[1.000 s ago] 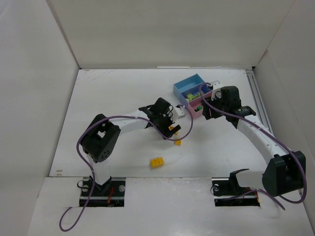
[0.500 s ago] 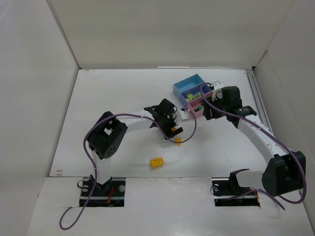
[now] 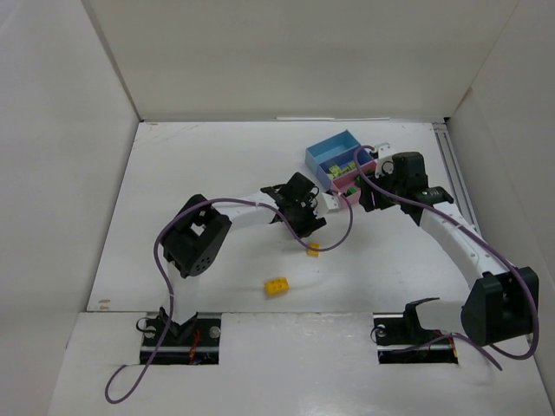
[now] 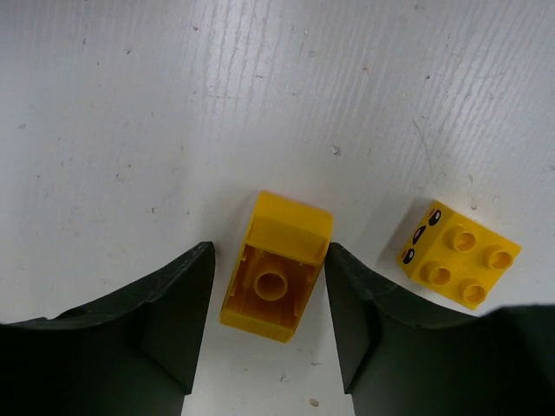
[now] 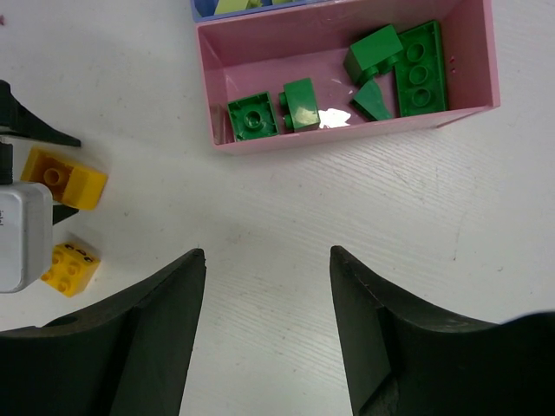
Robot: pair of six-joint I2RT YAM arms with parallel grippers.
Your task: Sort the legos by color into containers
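Note:
An orange-yellow lego lies on its side, hollow underside up, between the fingers of my left gripper. The right finger touches its corner and a thin gap shows at the left finger. A second orange-yellow lego with printed eyes sits just to the right; a third lies nearer the arm bases. The containers stand in a row: light blue, darker blue, and pink holding several dark green legos. My right gripper hangs open over bare table below the pink tray.
White walls enclose the table on three sides. A purple cable loops beside my left arm. The left arm's white wrist housing shows at the left edge of the right wrist view.
My left gripper has shifted right and down over the orange-yellow lego, and its jaws have narrowed around it. The right arm has not moved.

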